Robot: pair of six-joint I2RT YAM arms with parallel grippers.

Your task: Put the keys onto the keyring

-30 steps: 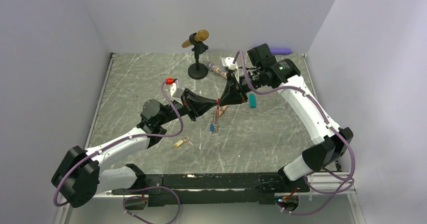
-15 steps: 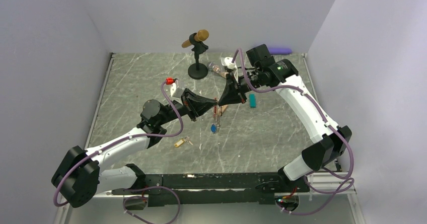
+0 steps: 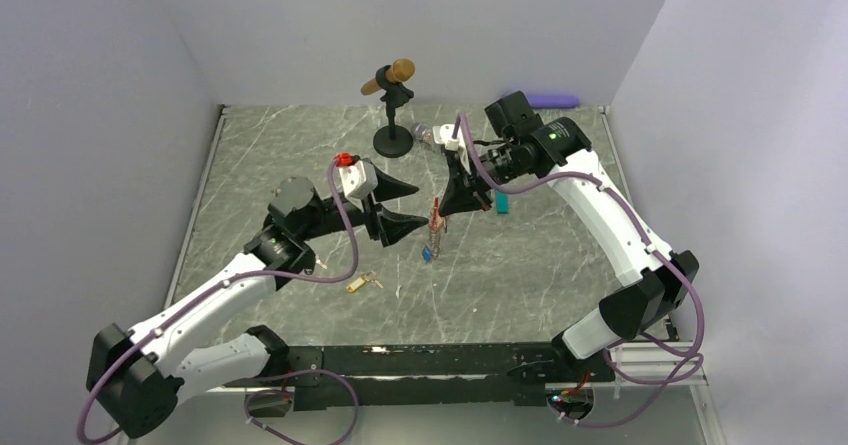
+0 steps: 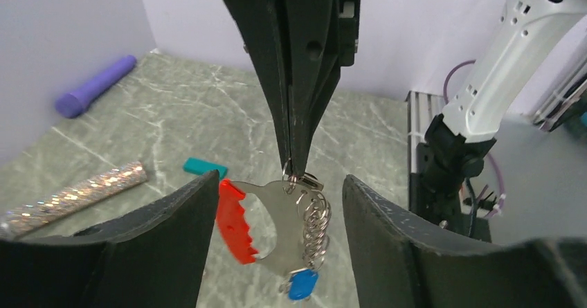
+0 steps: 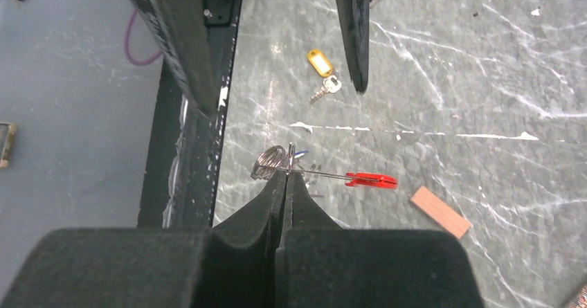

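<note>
My right fingers (image 5: 286, 180) are pinching shut on the top of the keyring (image 4: 232, 219). It is hanging in the air mid-frame in the top view, long axis straight down, just ahead of my left fingers (image 4: 166, 246), which are standing wide and holding nothing. It is showing a red clip, a silvery coil and a blue key (image 4: 302, 284) dangling lowest. The yellow key (image 3: 363, 284) is lying on the surface at lower left, nearer my left arm, so I am judging that arm should fetch it.
</note>
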